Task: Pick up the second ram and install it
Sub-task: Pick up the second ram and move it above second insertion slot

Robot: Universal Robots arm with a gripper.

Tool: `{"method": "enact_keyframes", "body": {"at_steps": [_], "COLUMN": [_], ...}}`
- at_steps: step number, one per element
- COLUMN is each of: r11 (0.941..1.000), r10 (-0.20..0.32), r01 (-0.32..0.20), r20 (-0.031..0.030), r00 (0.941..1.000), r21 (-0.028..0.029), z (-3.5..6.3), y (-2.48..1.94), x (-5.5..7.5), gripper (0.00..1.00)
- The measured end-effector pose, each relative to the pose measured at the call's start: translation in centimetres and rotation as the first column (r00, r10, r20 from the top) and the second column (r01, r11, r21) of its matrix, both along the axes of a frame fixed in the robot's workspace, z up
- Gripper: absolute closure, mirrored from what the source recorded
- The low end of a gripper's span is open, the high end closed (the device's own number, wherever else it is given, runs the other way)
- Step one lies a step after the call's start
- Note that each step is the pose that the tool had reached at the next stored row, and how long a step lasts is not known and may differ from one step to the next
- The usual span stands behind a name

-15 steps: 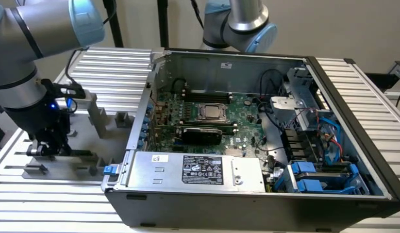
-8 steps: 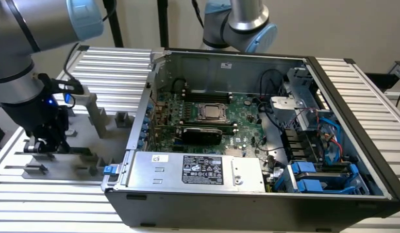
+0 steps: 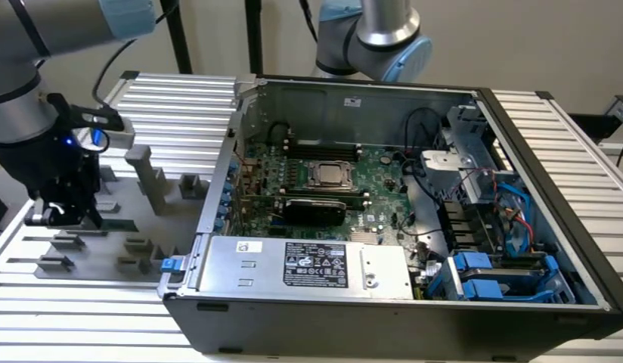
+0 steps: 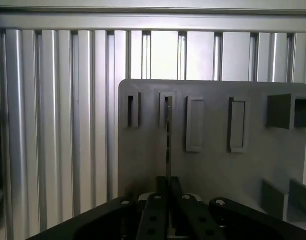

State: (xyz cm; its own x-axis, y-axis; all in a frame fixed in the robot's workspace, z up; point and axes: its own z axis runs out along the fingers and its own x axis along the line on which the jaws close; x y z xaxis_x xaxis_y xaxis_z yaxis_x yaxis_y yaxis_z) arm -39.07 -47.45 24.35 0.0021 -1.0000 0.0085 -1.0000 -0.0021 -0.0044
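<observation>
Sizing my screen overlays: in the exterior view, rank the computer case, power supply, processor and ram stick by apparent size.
1. computer case
2. power supply
3. processor
4. ram stick, a partly hidden sliver, so unsure against the processor.

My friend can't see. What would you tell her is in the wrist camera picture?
The black gripper pinches the ram, a thin stick seen edge-on, over the gray fixture with its row of slots. The fixture lies on a ribbed metal table.
</observation>
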Motion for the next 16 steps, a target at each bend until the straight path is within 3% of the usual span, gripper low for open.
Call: {"method": "enact_keyframes", "body": {"at_steps": [9, 16], "r11": [1.0000, 1.0000], "r10": [0.000, 0.000], "r01": [0.000, 0.000], "r20": [0.0000, 0.0001], "r00": [1.0000, 1.0000], "r21": [-0.0002, -0.0038], "z": [4.10, 6.84], "y": [0.01, 0.01], "x": [0.1, 0.2], "gripper": [0.86, 0.86]}}
